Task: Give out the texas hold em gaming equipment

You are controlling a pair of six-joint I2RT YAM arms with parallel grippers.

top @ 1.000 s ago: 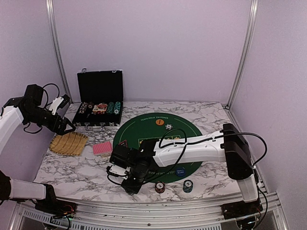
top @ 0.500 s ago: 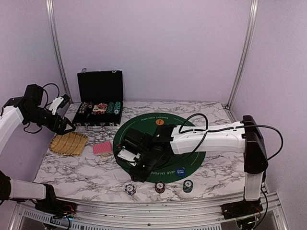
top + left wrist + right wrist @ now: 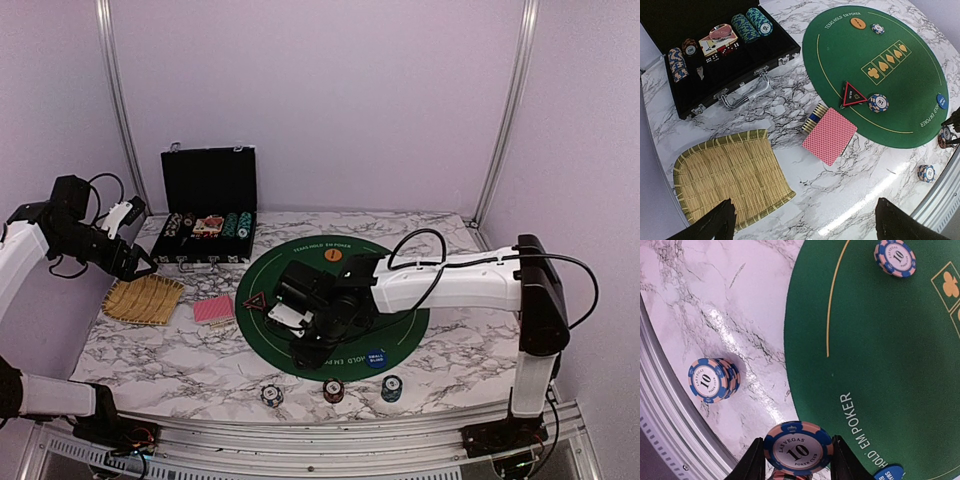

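Right arm: glossy white link shells between black joint housings, with a thin black cable looping free of the forearm. Left arm: same white shells, black wrist block, second black cable. Fingers matte black, tapering toward the tips.

The right arm is raised from its base at 5 o'clock, bent at the elbow and stretched flat toward 9 o'clock. Its wrist is turned down, and the right gripper is pointed toward 6 o'clock, low over the surface. In the right wrist view its fingers are seen closed against both sides of a stack of striped poker chips. The left arm is brought in from 9 o'clock and held high. The left gripper is angled down toward 4 o'clock. Its fingertips are spread wide apart, with nothing between them.
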